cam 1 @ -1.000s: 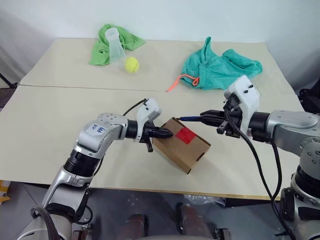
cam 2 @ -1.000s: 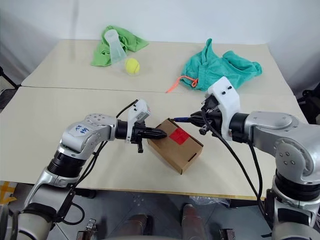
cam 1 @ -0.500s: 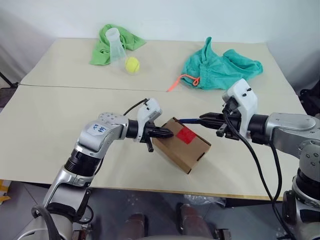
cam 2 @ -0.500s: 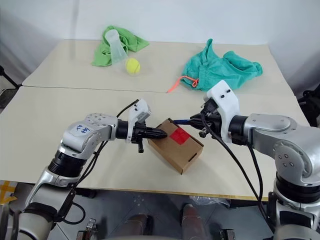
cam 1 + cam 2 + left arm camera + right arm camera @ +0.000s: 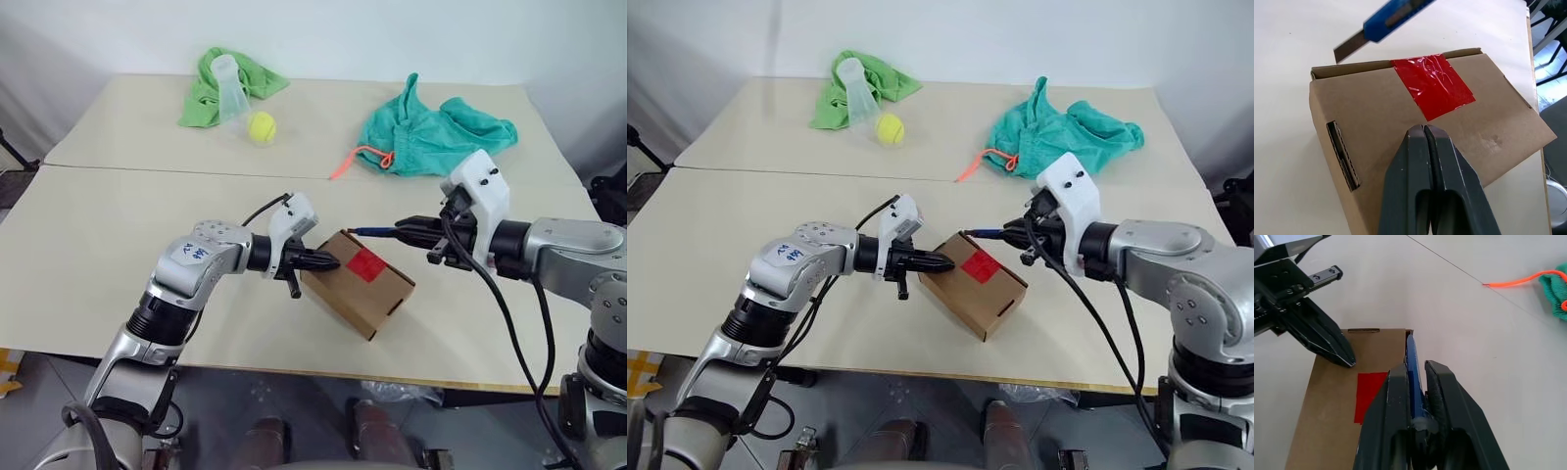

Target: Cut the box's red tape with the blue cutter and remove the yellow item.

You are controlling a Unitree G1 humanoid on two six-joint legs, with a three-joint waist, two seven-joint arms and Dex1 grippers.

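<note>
Left gripper shut, pressing box; right gripper w/ blue cutter.

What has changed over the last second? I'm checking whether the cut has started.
Nothing visibly changed. The left claw stays shut, pressed on the box; the right claw still holds the blue cutter by the box's far edge, with the red tape uncut.

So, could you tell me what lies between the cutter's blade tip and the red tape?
Only bare brown lid of the box: in the left wrist view the blue cutter hangs just past the box's edge, short of the red tape.
</note>
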